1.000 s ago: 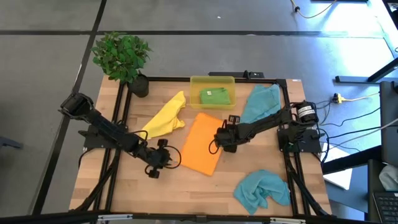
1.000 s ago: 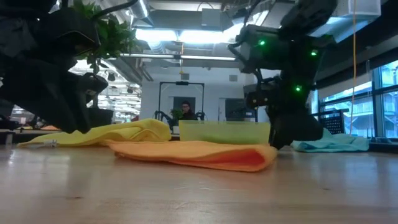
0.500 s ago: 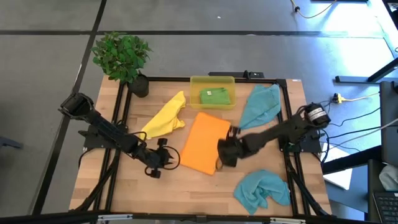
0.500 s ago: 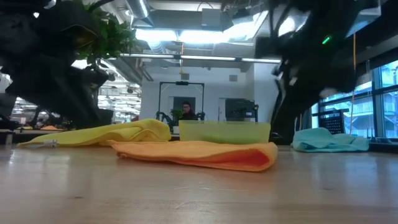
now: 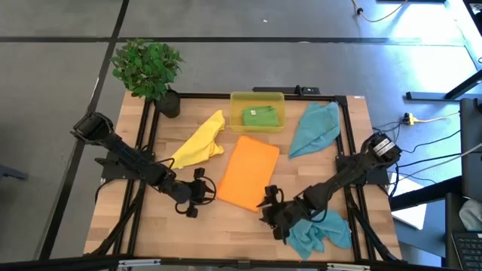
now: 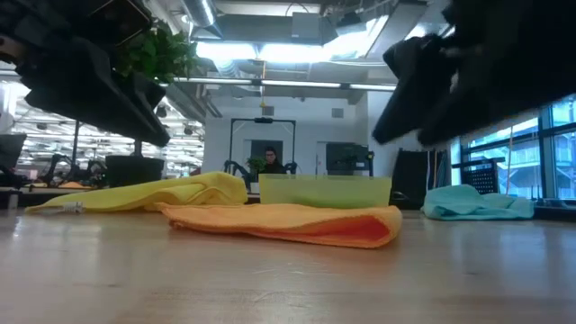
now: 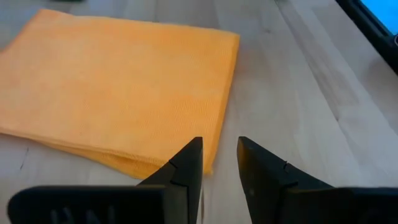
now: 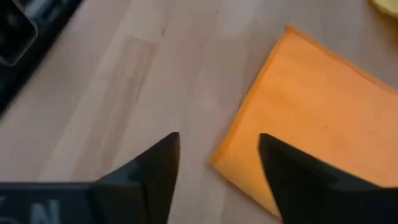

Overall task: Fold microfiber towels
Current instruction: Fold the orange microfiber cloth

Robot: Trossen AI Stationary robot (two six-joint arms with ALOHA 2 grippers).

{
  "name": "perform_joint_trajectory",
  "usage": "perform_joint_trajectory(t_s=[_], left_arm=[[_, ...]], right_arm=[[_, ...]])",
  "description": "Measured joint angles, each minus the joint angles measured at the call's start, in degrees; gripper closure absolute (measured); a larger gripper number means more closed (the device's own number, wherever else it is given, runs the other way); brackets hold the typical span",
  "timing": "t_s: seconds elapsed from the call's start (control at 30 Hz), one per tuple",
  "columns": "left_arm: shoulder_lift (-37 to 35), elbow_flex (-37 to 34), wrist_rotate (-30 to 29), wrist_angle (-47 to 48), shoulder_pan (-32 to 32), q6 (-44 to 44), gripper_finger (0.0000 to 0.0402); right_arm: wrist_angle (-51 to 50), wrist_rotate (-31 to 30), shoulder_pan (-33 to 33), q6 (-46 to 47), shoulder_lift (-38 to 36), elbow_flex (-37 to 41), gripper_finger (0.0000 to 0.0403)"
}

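Orange towel (image 5: 247, 173) lies folded mid-table. Your right gripper (image 5: 273, 211) hangs open and empty off its near corner; left gripper (image 5: 197, 193), fingers slightly apart, holds nothing beside it.

Robotics lab or open industrial workspace. Wooden table (image 5: 151, 226) in a black frame on grey concrete floor (image 5: 60, 90), cables (image 5: 429, 150) trailing beside it. Behind, across the low view: exposed ceiling ducts and strip lights (image 6: 270, 49), tall windows (image 6: 504, 153), more benches, a seated person (image 6: 270, 160) at a rig. Potted plant (image 5: 148, 68) at one corner.
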State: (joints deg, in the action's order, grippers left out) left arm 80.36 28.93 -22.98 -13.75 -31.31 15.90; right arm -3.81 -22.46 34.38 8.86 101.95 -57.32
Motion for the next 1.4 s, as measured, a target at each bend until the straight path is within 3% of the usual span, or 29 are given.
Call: perform_joint_trajectory(t_s=[0.1,0.23,0.63,1.1,1.2,1.4], left_arm=[[0.0,0.0,-0.1,0.0,0.0,0.0,0.0310],[0.0,0.0,-0.2,0.0,0.0,0.0,0.0310],[0.0,0.0,-1.1,-0.1,0.0,0.4,0.0310],[0.0,0.0,-1.6,-0.1,0.0,0.4,0.0310],[0.0,0.0,-1.6,-0.1,0.0,0.4,0.0310],[0.0,0.0,-1.6,-0.1,0.0,0.4,0.0310]], right_arm=[[-0.2,-1.0,0.4,-4.7,2.2,0.0,0.0140],[0.2,-5.4,0.9,-9.3,4.7,0.0,0.0133],[0.7,-7.2,0.9,-12.4,9.0,0.0,0.0192],[3.2,-7.7,-0.1,-14.0,10.2,-0.1,0.0198],[3.4,-7.6,-0.1,-15.2,10.2,-0.1,0.0213],[3.4,-7.5,-0.2,-15.2,10.4,-0.1,0.0280]])
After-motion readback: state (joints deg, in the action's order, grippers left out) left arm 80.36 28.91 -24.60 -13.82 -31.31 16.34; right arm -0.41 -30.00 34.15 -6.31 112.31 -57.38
